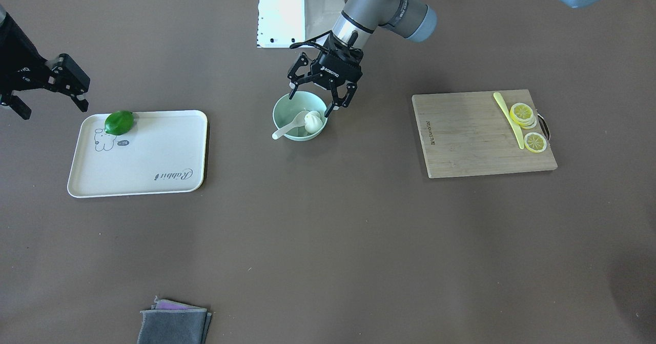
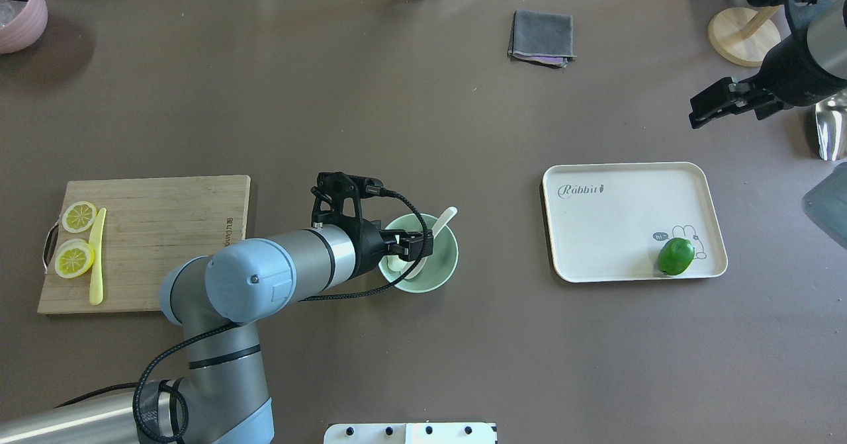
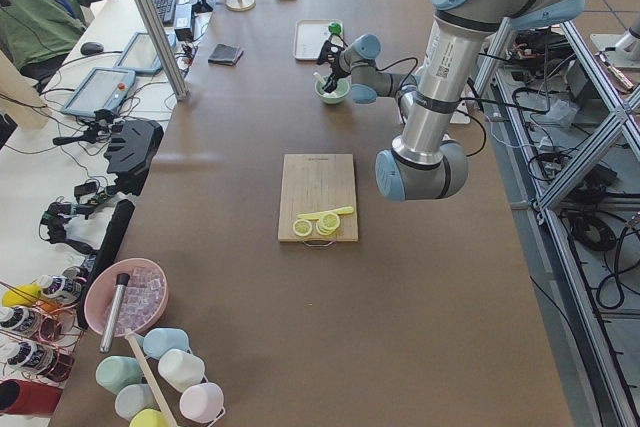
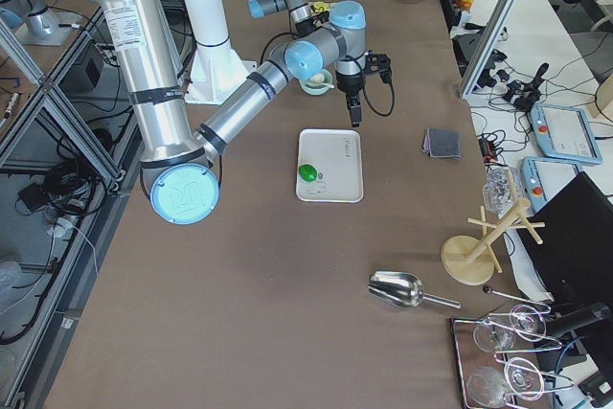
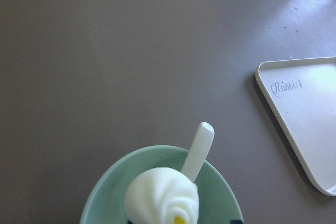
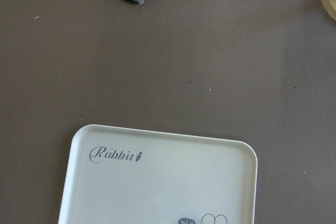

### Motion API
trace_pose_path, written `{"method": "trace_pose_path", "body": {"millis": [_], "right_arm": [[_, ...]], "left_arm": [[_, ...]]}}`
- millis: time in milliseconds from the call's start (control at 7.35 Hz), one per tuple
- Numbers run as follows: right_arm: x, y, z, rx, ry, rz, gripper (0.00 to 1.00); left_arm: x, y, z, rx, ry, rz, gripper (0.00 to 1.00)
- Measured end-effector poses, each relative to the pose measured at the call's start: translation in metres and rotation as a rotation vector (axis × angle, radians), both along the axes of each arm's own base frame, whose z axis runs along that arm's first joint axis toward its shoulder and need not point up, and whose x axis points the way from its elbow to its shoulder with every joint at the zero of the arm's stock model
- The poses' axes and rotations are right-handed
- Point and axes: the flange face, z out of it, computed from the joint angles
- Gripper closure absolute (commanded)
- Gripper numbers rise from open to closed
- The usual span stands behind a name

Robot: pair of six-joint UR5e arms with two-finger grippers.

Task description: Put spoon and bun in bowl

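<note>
bun (image 1: 313,121) and spoon (image 1: 287,127) in bowl (image 1: 286,107). left gripper (image 1: 309,105) (ROBOTIQ label) spread wide above it; right gripper (image 1: 54,109) fingers apart. tray (image 1: 154,149) reads "Rabbit".

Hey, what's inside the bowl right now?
The bun and the spoon, scoop beside the bun, handle jutting over the rim. The floor of the bowl under them is covered. The open left gripper hangs above.

The bowl (image 1: 288,105) is pale mint, spoon (image 1: 288,127) and swirl-topped bun (image 1: 313,121) white, tray (image 1: 154,152) cream with a grey rabbit print.
</note>
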Motion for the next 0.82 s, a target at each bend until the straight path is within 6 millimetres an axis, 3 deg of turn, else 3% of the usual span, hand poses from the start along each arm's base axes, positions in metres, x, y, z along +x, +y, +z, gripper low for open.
{"method": "trace_pose_path", "body": {"millis": [136,408,544,816], "right_arm": [[0.009,-0.001,0.01,0.022,0.017,-0.026,0.0],[0.046,-0.003,0.039,0.046,0.058,-0.058,0.0],[0.072,-0.002,0.059,0.049,0.069,-0.075,0.0],[0.14,-0.001,0.12,0.056,0.066,-0.138,0.0]], "left_arm": [[-0.014,-0.018,0.002,-0.005,-0.007,-0.009,0.02],[-0.071,-0.084,0.037,-0.082,-0.094,0.06,0.02],[-0.111,-0.118,0.062,-0.102,-0.16,0.107,0.02],[-0.205,-0.175,0.116,-0.114,-0.302,0.206,0.02]]}}
